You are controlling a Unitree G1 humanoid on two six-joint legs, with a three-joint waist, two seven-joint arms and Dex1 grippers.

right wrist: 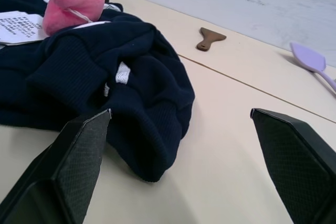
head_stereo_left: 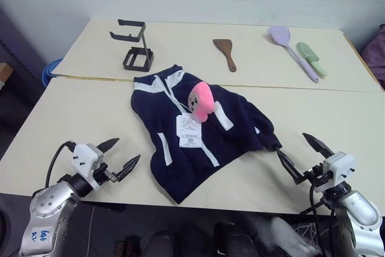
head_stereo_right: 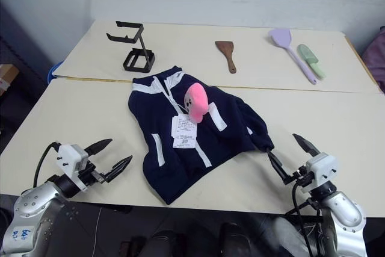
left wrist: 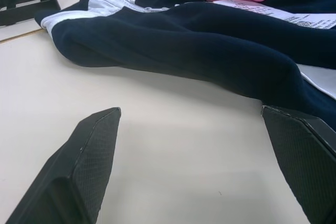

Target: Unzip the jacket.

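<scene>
The jacket lies flat in the middle of the near table, collar toward the far side and hem toward the robot. Its white zipper runs from the collar down the front to the hem, and as far as the pictures show the two front panels meet along that line, so the zip looks closed and nothing of the task is done yet. A pink plush toy sits on the jacket's chest, right over the upper part of the zipper, and white paper tags lie on the jacket just below the toy; the zipper pull itself cannot be made out.

The left gripper hangs over the table to the left of the jacket, near its hem but apart from it, jaws spread wide and empty. The right gripper is to the right of the jacket, just beside the bunched sleeve cuff, jaws likewise spread wide with nothing between them.

Everything is left to do, by my reading: one gripper has to pin the fabric near the collar, the other has to find the pull and draw it down toward the hem. The toy and tags on the jacket may get in the way of that pull.
</scene>
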